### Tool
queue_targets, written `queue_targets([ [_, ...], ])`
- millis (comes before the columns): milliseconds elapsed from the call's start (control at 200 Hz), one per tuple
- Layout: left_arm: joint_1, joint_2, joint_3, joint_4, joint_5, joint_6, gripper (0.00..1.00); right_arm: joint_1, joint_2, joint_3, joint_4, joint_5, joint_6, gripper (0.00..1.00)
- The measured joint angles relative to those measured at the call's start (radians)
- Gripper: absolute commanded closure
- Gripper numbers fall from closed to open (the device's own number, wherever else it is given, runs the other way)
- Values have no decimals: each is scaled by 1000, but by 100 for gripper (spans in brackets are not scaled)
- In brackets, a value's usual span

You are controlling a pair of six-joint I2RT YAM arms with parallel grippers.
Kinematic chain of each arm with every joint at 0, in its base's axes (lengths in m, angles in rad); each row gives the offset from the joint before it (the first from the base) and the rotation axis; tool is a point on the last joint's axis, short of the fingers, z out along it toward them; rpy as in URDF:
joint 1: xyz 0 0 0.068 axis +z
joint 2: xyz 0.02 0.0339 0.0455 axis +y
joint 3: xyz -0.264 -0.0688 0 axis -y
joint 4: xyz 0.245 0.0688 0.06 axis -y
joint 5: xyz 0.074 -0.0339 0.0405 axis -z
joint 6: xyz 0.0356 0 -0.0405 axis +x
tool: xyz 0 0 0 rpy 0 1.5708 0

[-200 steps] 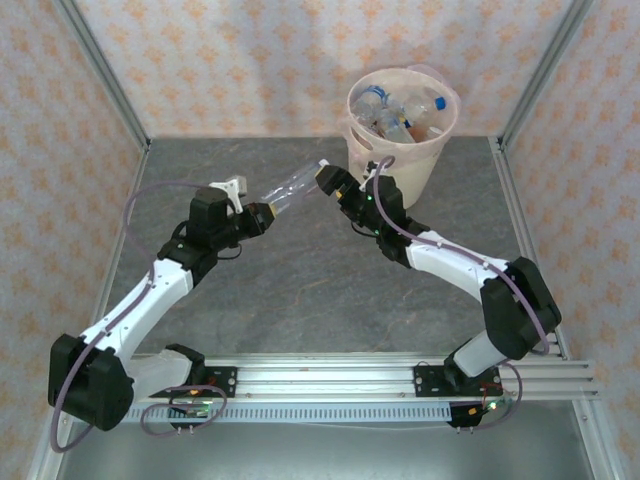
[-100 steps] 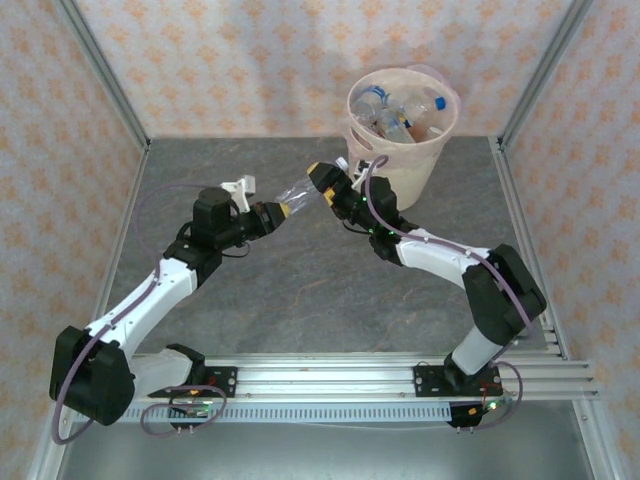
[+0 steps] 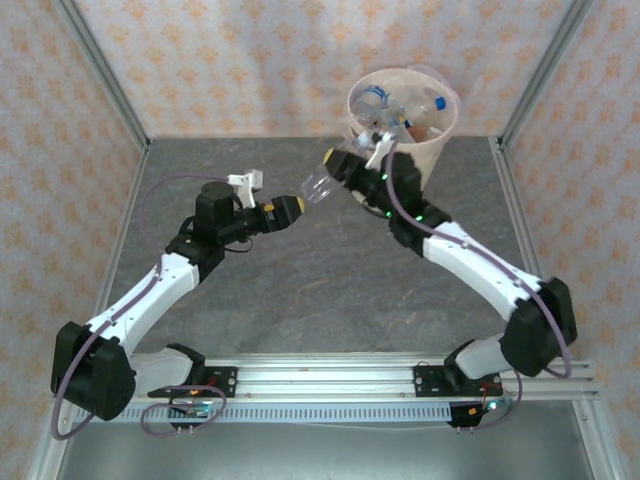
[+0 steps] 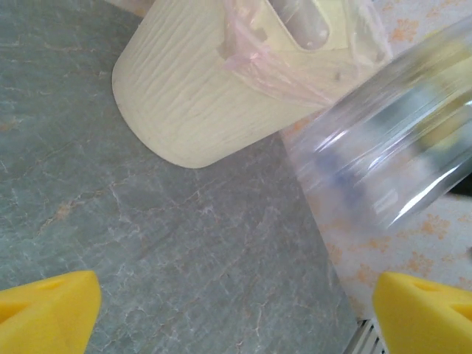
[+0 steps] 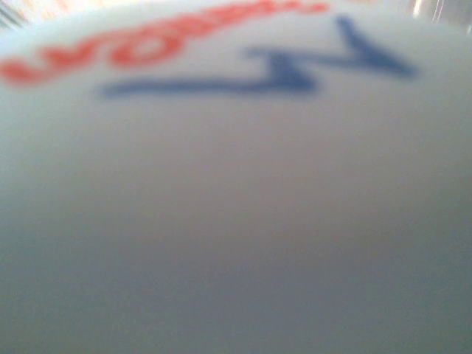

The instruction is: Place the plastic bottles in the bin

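The task looks nearly done. A heap of bottles (image 3: 400,105) lies in the bin (image 3: 432,160) at the far right of the bench (image 3: 300,300), and the top view finds only one bottle (image 3: 318,184) outside it. That one hangs in the air between the two arms, just short of the bin's near wall. The right gripper (image 3: 343,168) has its jaws clamped on the end nearer the bin, as far as the top view lets anyone judge. The left gripper (image 3: 290,206) has its jaws wide apart: its yellow fingertips (image 4: 48,302) stand clear at either side, with the bottle's clear body beyond them and untouched. What seems left is to carry this bottle over the rim and let go.

Much is hard to read. The right wrist view gives a blurred white label (image 5: 221,74) with red and blue lettering, too close to show the jaws or the grip itself. The count inside the bin cannot be told, since the bottles overlap and the pink liner (image 4: 258,59) veils the rim
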Motion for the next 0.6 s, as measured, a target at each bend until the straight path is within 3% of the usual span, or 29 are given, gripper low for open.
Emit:
queue_targets([
  [145, 0, -23, 0, -8, -56, 31, 0, -137, -45, 247, -187, 120, -156, 54],
  [310, 0, -12, 0, -19, -120, 36, 0, -298, 24, 414, -297, 188, -179, 51],
  [600, 0, 55, 0, -72, -162, 54, 0, -314, 339, 609, -481, 189, -144, 47],
])
